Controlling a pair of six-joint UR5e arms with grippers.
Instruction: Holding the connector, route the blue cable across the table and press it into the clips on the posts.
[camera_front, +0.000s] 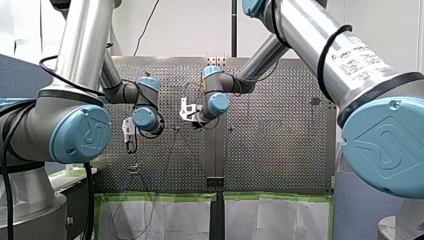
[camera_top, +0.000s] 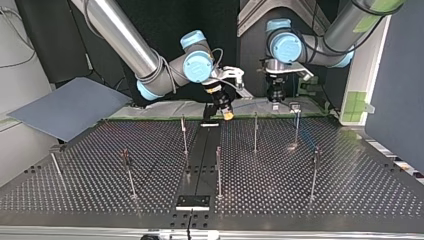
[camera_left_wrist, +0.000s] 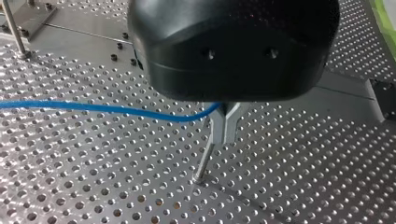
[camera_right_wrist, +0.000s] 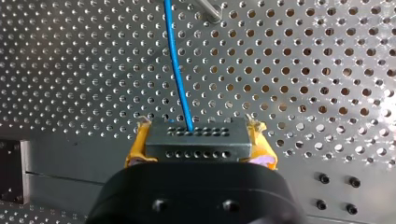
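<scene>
The right gripper (camera_right_wrist: 196, 135) pinches the connector (camera_right_wrist: 196, 142) between its pads, anchoring the blue cable (camera_right_wrist: 177, 65) running ahead. The left gripper (camera_left_wrist: 224, 125), fingers pressed together on the cable, apparently steers it above a post (camera_left_wrist: 202, 163).

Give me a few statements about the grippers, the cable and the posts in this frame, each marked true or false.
1. The connector is clamped between the yellow pads of my right gripper. True.
2. The blue cable leaves the connector and runs ahead over the perforated table. True.
3. Clear of the cable, my left gripper hangs wide open. False: its metal fingers are shut on the cable.
4. The posts lie flat on the table. False: they stand upright.
</scene>
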